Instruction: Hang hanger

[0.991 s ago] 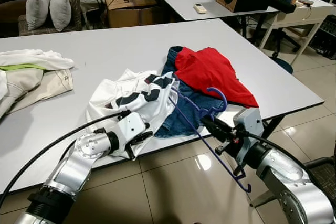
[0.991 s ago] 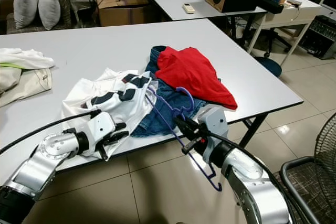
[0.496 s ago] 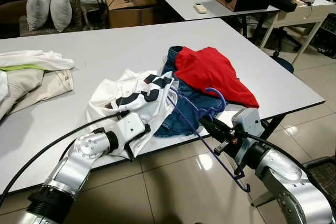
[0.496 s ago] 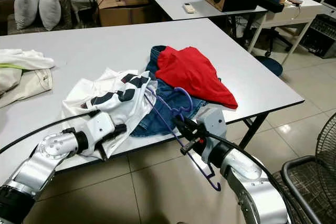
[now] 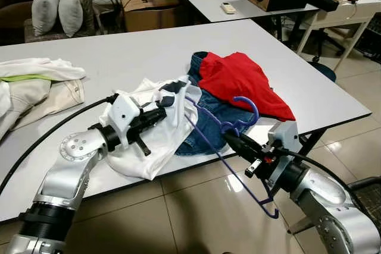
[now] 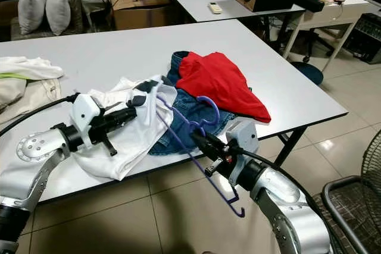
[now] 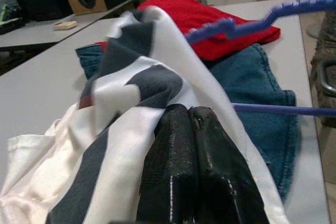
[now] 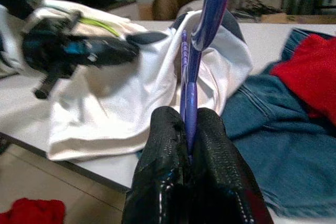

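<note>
A: On the near edge of the big white table, what's each arm got?

B: Left gripper is pinched fully closed on the white T-shirt w/ black-and-red print, lifting a fold off the tabletop. Wrist view shows the fabric draped over the closed black fingers.

A: And the hanger?

B: Right gripper is clamped tight on the thin purple plastic hanger, holding one of its bars. Hook end sits above the blue denim garment, just beside the red shirt; one arm runs into the raised white shirt, the other hangs past the table edge toward the tiled floor.

A: Why that setup?

B: Prob. the left holds the shirt up so the hanger arm can slide inside. Looks only partly threaded, so hanging isn't done.

A: Anything else?

B: Cream clothes lie well apart, far left.
</note>
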Controlling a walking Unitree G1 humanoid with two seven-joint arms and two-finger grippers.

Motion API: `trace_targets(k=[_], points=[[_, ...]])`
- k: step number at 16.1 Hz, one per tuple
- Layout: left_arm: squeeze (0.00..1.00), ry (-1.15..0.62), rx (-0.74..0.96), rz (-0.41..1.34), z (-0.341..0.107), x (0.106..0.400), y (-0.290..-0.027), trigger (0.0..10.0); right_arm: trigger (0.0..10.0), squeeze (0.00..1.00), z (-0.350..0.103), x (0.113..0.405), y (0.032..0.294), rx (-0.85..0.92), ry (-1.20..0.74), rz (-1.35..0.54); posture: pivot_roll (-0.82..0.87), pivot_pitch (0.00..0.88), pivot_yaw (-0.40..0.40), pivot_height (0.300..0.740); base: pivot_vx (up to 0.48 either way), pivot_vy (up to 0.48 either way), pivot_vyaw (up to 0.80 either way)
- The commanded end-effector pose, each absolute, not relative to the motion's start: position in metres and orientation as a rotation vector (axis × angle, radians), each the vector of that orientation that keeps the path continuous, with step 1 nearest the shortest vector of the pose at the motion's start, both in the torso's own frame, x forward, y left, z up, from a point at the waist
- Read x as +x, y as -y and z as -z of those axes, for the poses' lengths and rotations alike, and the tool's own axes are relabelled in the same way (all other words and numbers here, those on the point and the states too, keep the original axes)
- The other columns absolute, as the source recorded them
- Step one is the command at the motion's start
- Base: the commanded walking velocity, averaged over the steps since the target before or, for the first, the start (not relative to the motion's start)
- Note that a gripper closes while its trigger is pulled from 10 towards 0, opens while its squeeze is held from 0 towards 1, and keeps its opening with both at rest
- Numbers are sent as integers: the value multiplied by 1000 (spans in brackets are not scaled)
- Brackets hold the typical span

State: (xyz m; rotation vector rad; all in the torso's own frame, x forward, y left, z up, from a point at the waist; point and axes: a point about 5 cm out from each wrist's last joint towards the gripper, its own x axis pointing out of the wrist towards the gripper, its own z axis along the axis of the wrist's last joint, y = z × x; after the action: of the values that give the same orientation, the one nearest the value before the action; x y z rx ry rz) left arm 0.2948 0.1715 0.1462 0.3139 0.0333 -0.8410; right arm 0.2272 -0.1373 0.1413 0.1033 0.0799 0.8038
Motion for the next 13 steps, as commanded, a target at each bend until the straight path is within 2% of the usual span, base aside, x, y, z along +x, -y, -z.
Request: trace_targets(k=[1, 3, 10, 13], points=[[1000, -29, 332, 920, -149, 292, -157, 10000, 10000, 0, -152, 227, 135, 125, -49, -849, -154, 0, 7, 740, 0, 0, 0], [1000, -28, 316, 959, -147, 289, -147, 10000, 10000, 0, -153, 228, 133, 132, -49, -869, -153, 0, 2, 740, 0, 0, 0], [1000, -107, 379, 929, -141, 280, -155, 10000, 10000, 0, -158, 234, 136, 160, -48, -872, -149, 0, -12, 740, 0, 0, 0], [1000, -106, 501, 876, -141, 277, -162, 10000, 10000, 0, -159, 235, 136, 162, -49, -864, -152, 0, -8, 740, 0, 0, 0]])
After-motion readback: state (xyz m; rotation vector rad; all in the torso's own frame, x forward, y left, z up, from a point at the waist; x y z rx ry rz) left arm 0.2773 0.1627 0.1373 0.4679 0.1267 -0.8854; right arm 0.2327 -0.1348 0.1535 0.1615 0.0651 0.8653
